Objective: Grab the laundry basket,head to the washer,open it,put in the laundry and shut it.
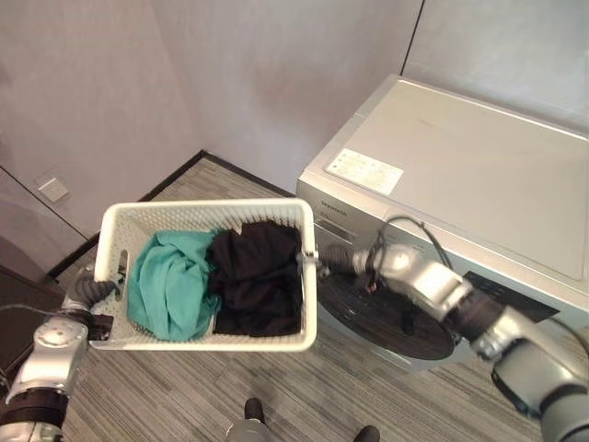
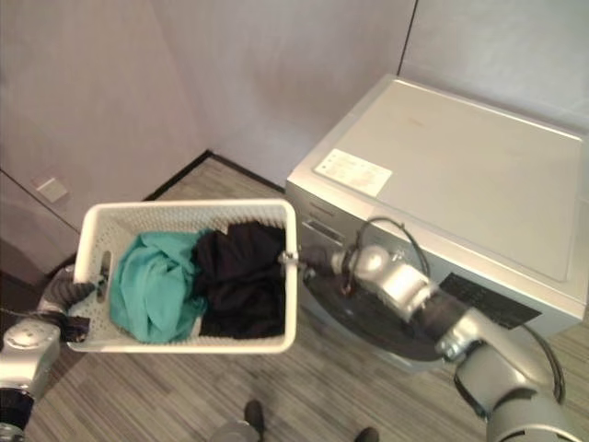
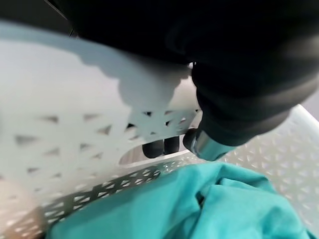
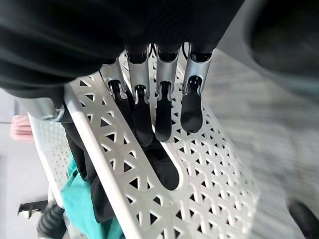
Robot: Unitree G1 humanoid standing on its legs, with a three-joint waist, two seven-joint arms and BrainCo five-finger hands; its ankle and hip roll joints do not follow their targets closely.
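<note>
At the left end of the laundry basket (image 1: 208, 276) the left hand (image 1: 92, 289) is gripping the short wall: in the left wrist view its dark fingertips (image 3: 154, 148) are poking through the oval handle slot, curled round the rim, with the thumb pressing from the other side. The basket is a white plastic rectangle with rounded corners, its walls pierced all over by small triangular holes and its rim a smooth, solid band; it is hanging in the air between the two arms, clear of the striped grey floor (image 1: 184, 396) and roughly level. Inside, a teal garment (image 1: 168, 281) is lying crumpled against the left half, and a black garment (image 1: 258, 276) is bunched against the right half, the two touching along the middle and the black one rising to the right rim. At the right end the right hand (image 1: 329, 262) is holding the other short wall: the right wrist view is showing its silver fingers (image 4: 164, 107) lying down the outside lattice with their dark tips hooking into the handle slot while the thumb is clamping the rim from above. Just beyond that hand, the washer (image 1: 479, 175) is standing against the wall, a silver-grey front loader with a flat top bearing a white label (image 1: 364, 170) near its front left corner; its dark round door (image 1: 405, 322) is sitting closed, right beside the basket's right end and partly behind the right forearm.
</note>
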